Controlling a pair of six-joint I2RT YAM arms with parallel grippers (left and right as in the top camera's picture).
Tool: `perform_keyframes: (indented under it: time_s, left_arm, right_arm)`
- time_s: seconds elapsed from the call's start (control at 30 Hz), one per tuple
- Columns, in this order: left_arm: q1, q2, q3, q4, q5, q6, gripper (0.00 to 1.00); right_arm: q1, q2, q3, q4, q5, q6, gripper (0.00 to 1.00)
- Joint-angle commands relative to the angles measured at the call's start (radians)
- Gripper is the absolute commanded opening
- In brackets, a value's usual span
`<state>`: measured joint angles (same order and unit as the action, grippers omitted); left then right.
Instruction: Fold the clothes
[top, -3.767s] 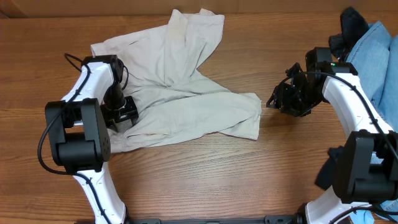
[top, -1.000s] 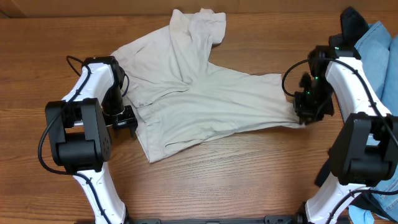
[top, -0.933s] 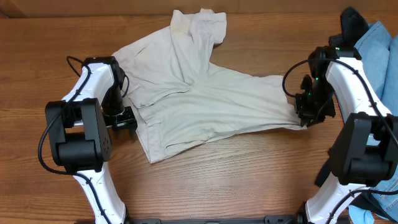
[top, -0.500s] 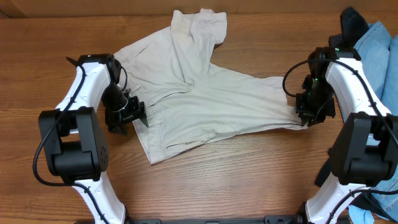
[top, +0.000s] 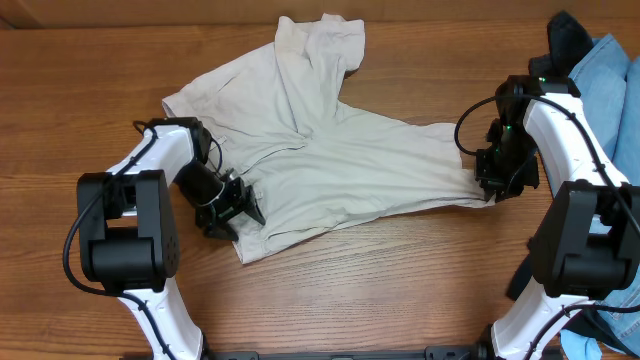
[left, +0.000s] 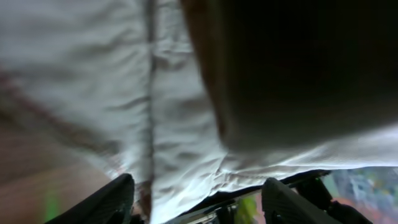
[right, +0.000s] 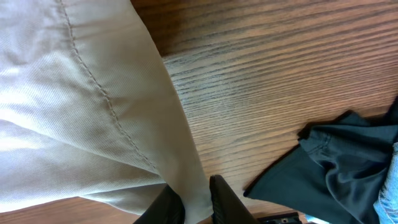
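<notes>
The clothes, a pale beige pair of trousers (top: 340, 160), lie spread across the wooden table (top: 400, 290), with one leg running right and the other bunched at the back. My left gripper (top: 240, 208) sits low at the front left edge of the cloth. In the left wrist view its fingers (left: 109, 202) stand wide apart, open, with wrinkled beige fabric (left: 93, 74) between them. My right gripper (top: 488, 190) is at the leg's end. In the right wrist view it (right: 198, 208) is shut on the stitched hem (right: 74, 93).
A light blue denim garment (top: 612, 90) and a black garment (top: 565, 40) lie at the table's right edge, behind the right arm. The black cloth (right: 336, 162) lies close to the right fingers. Bare wood shows along the front.
My left gripper has swung from left of the trousers toward the front right, onto the cloth's front left edge. The cloth's front left corner shifted right. The right arm has moved sideways and closed on the cloth's right end.
</notes>
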<state>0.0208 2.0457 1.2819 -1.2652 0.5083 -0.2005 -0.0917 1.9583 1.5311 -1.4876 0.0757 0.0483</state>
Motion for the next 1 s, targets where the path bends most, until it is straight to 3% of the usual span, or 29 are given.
perform_keyframes:
  time_s: [0.0,0.03,0.13,0.23,0.37,0.47,0.8,0.97]
  left_arm:
    - [-0.011,-0.019,-0.014,0.007,0.095,0.048,0.64]
    - [-0.014,-0.019,-0.014,0.005,0.095,0.048,0.6]
    - [-0.015,-0.019,-0.014,-0.007,0.094,0.048,0.35]
    - [-0.015,-0.02,-0.014,-0.007,0.063,0.045,0.17]
    - [-0.014,-0.02,-0.014,-0.003,-0.044,0.013,0.1]
    - [-0.015,-0.026,-0.014,0.008,-0.043,0.013,0.04]
    - [0.034,-0.238,-0.014,0.048,-0.228,-0.04,0.05]
    - [0.106,-0.377,-0.023,-0.077,-0.229,-0.039,0.04]
  right_arm:
    - [-0.007,0.0,-0.007,0.002,0.012,0.005,0.17]
    - [-0.007,0.0,-0.007,0.002,0.012,0.005,0.17]
    - [-0.007,0.0,-0.007,0.002,0.012,0.005,0.17]
    - [-0.007,0.0,-0.007,0.002,0.011,0.005,0.17]
    - [-0.007,0.0,-0.007,0.002,0.008,0.005,0.17]
    - [-0.007,0.0,-0.007,0.002,0.005,0.005,0.17]
    - [-0.007,0.0,-0.006,0.0,-0.003,0.005,0.17]
    - [-0.007,0.0,-0.006,-0.009,-0.002,0.005,0.17]
